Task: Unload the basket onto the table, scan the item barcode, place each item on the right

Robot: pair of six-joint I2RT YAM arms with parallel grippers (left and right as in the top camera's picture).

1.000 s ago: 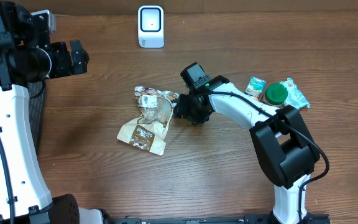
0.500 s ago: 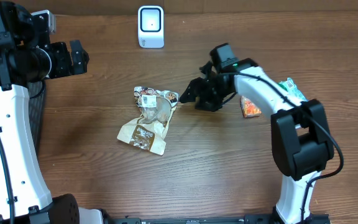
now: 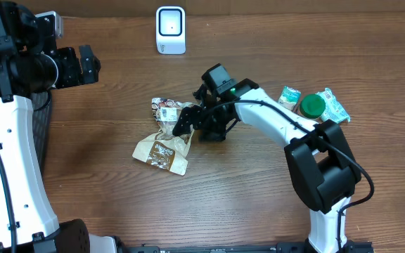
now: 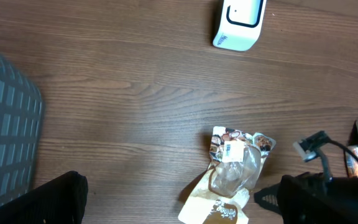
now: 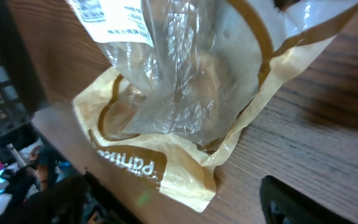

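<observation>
The item is a crumpled tan-and-clear snack bag (image 3: 166, 137) lying flat at mid-table, with a white barcode label (image 3: 166, 112) facing up near its far end. The white scanner (image 3: 170, 29) stands upright at the back. My right gripper (image 3: 192, 118) is open and low over the bag's right edge. In the right wrist view the bag (image 5: 185, 93) fills the frame and its tan corner lies between the spread fingers of the gripper (image 5: 179, 208). My left gripper (image 3: 83, 65) hangs open at the far left, high above the table. From there it looks down on the bag (image 4: 235, 180) and the scanner (image 4: 240, 22).
A small packet (image 3: 290, 97), a green-lidded jar (image 3: 312, 105) and a teal packet (image 3: 332, 105) lie to the right behind the right arm. A grey basket (image 4: 5, 143) sits on the table's left side.
The right gripper swung right, away from the bag, then came back left over its right edge with the jaws wider. The bag and the left arm have not moved.
</observation>
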